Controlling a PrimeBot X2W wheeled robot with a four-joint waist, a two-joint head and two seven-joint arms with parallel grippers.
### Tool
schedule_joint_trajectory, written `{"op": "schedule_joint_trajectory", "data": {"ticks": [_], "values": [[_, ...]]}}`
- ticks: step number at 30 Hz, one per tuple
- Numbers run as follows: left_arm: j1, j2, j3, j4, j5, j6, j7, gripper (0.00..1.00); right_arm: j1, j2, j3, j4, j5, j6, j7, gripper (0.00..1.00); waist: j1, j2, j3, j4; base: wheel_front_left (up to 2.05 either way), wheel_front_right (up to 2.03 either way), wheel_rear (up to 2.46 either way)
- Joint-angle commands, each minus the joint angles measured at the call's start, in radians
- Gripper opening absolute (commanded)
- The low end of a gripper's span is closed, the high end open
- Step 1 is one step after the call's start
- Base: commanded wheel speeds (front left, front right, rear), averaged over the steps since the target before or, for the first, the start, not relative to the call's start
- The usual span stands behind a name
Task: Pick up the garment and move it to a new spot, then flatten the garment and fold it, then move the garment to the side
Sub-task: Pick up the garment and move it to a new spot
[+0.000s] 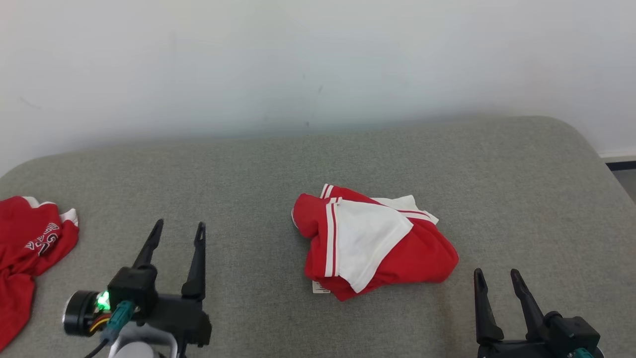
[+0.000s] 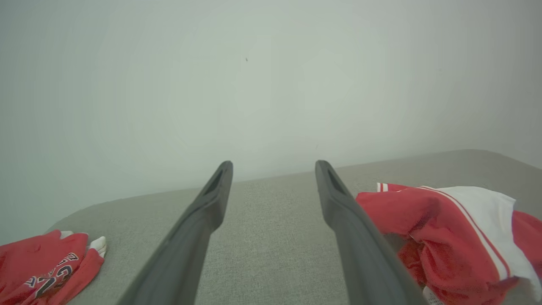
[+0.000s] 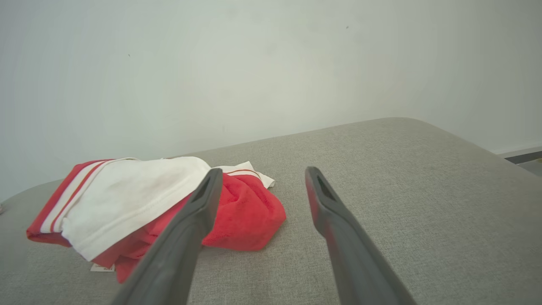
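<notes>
A crumpled red garment with white panels and stripes (image 1: 392, 258) lies in a heap at the middle of the grey padded surface (image 1: 248, 174). My left gripper (image 1: 180, 223) stands open at the lower left, well apart from the heap, nothing between its fingers. The left wrist view has the garment (image 2: 440, 228) to the right of the open left gripper (image 2: 273, 165). My right gripper (image 1: 496, 272) is open at the lower right, just off the heap's right edge. In the right wrist view the garment (image 3: 127, 195) lies to the left of the open right gripper (image 3: 264, 171).
A second red garment with lettering and white trim (image 1: 25, 238) lies bunched at the surface's far left edge, also in the left wrist view (image 2: 46, 262). A pale wall (image 1: 318, 59) runs behind. The surface rounds off at its right corner (image 1: 591, 144).
</notes>
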Motion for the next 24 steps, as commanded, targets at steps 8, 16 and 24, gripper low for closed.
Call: {"op": "schedule_joint_trajectory", "data": {"ticks": [8,16,24], "values": [[0.182,0.070,0.058,-0.134,0.002,0.030,-0.005,1.00,0.021,0.001,-0.009,-0.004,0.003,-0.002,0.000,1.00,0.0001,0.0000,-0.022,0.057,0.00,0.00,0.00],[0.299,0.070,0.120,-0.213,-0.008,0.043,-0.006,1.00,0.026,0.001,-0.008,0.000,-0.001,-0.002,0.000,1.00,0.0001,0.0000,-0.027,0.088,0.00,0.00,0.00],[0.354,0.035,0.164,-0.266,0.013,0.045,-0.006,1.00,0.024,0.001,0.002,0.001,-0.007,-0.002,0.000,1.00,0.0001,0.0000,-0.029,0.094,0.00,0.00,0.00]]}}
